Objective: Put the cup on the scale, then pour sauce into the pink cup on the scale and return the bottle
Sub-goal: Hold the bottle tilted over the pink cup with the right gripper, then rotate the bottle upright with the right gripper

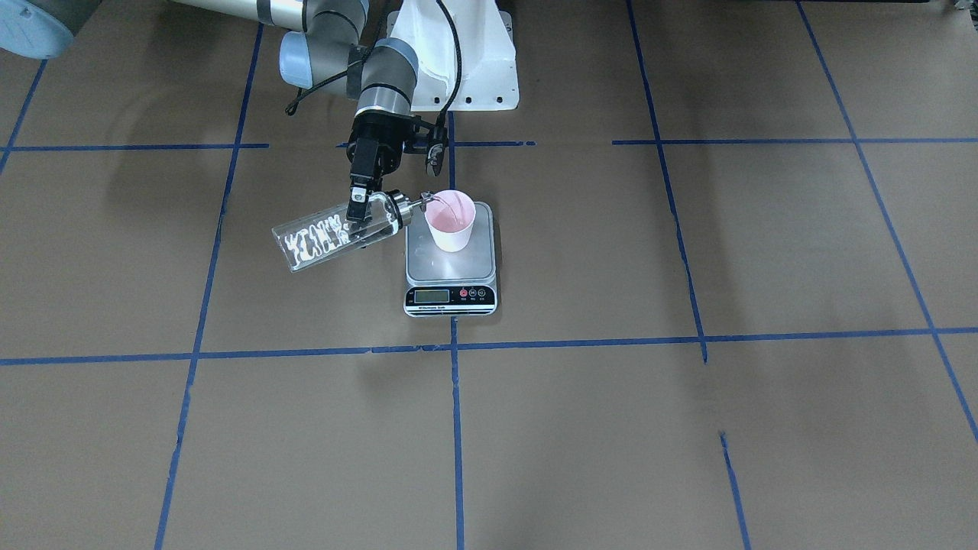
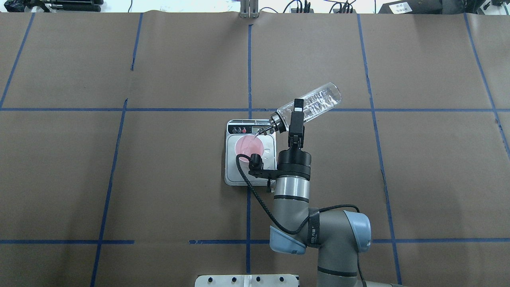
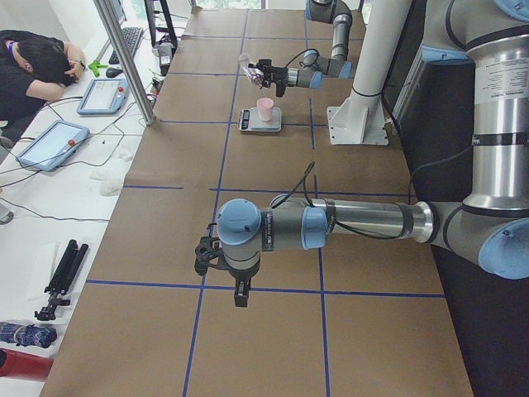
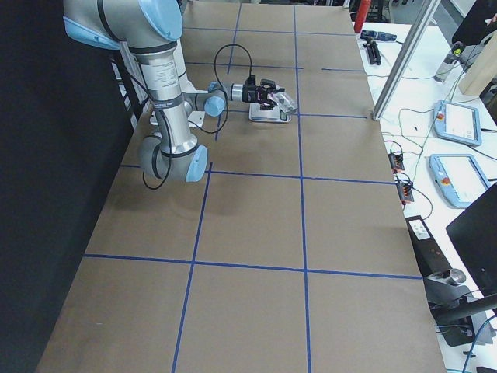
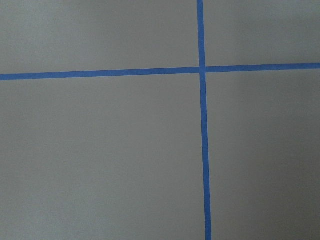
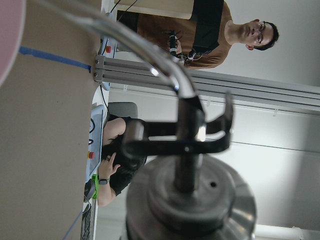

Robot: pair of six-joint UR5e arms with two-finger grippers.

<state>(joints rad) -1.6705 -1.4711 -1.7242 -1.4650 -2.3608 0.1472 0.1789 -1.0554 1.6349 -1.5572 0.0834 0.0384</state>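
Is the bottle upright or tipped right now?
Tipped: the right gripper holds the bottle nearly on its side, spout over the cup on the scale.

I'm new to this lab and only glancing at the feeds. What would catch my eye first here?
The right gripper holds a clear glass bottle tipped nearly flat, with its metal spout over the mouth of the pink cup. The cup stands on a small silver scale near the robot's base, on the brown table with blue tape lines.
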